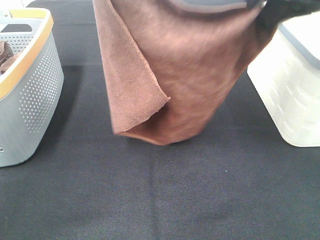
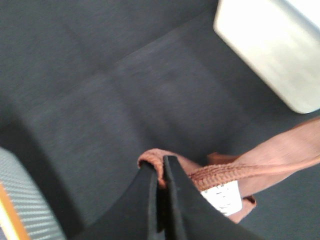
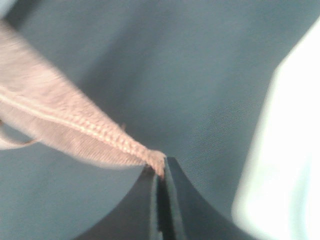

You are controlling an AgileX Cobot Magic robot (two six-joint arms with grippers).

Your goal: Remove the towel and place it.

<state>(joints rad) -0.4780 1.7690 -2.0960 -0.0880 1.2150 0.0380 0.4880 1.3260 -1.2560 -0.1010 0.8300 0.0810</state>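
Far on the left, the grey basket, full of little holes, with an orange rim. Sits on the dark table. Holds something brown and soft inside, only partly in sight, too little to tell what.

Next, to the right of the grey basket and higher up, the left pincer. Pinched shut on a stitched edge of the towel, with cloth squeezed in the middle. Just beside that pinch, a small white tag on the hem.

Then the towel itself, reddish-brown and fuzzy. Hangs in the air to the right of the grey basket, well apart from it and not inside it. Sags along the top edge from one pincer to the other. Droops down in one big fold, with a side flap bent over the front. Comes very low over the table beside the grey basket; cannot tell if touching or not.

Further right of the grey basket, the right pincer. Pinched shut too, gripping a corner of the towel by its stitched hem.

Last, farthest to the right of the grey basket, a white basket with a grey rim. Stands on the same table. Inside out of sight, so cannot tell what is in it.
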